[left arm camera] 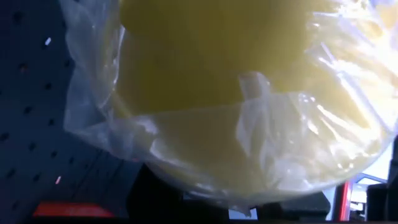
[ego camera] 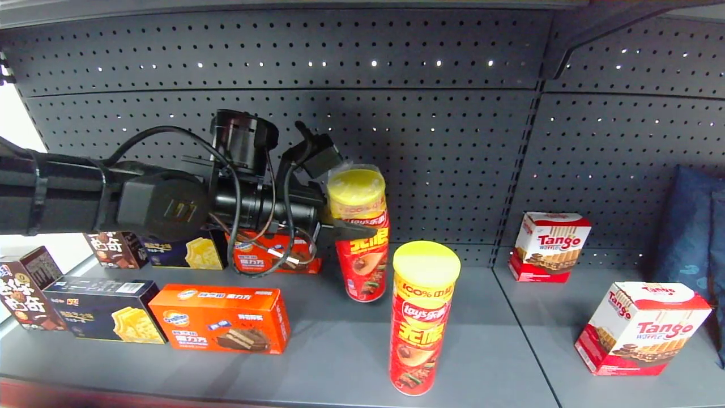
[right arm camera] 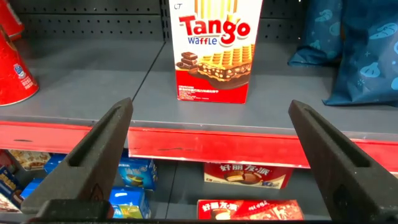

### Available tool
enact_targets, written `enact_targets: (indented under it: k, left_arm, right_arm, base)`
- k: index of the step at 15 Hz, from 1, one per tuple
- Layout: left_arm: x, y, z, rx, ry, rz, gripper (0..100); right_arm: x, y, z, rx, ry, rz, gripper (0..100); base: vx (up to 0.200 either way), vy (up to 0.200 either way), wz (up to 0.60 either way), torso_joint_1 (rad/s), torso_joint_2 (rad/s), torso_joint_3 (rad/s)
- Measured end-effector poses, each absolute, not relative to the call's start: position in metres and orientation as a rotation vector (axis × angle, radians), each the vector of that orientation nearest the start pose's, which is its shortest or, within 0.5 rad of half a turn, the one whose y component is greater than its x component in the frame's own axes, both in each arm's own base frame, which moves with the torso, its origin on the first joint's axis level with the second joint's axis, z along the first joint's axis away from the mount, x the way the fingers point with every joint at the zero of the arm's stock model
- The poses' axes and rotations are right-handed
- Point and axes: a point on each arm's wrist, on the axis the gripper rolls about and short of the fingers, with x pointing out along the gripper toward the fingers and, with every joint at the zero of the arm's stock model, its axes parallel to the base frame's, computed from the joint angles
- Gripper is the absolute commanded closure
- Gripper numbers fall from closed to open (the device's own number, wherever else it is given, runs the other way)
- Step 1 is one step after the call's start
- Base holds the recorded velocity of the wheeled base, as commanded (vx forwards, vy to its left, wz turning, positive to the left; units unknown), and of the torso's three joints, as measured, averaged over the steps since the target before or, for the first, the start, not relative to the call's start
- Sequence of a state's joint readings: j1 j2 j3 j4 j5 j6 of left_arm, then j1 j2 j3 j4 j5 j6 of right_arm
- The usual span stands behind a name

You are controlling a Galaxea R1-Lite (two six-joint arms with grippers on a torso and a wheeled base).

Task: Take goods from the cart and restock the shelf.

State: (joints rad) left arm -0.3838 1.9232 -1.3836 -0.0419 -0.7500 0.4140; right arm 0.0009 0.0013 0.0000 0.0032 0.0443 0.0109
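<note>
The left tool is clamped on the upper half of a red chip can, just under its yellow lid. The can is toward the back of the shelf. Its long axis is near vertical, lid up, with the top leaning slightly toward the arm. A second can stands upright nearer the front. The right tool gapes wide, facing a wafer box.

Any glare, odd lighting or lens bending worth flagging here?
Head view: light shines through the pegboard holes, and the shelf bows at the edges. Left wrist view: the wrapped chip can crowds the lens, its plastic catching highlights. Right wrist view: even light, no glare on the wafer box.
</note>
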Motion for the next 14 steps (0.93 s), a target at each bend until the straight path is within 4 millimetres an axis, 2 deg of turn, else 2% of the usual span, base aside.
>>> enact_targets:
  k: [14]
  left_arm:
    - [0.381, -0.177, 0.185, 0.252, 0.288, -1.246, 100]
  right_arm:
    - [-0.023, 0.001, 0.075, 0.011, 0.005, 0.046, 0]
  base:
    - [0.000, 0.000, 0.00, 0.000, 0.00, 0.000]
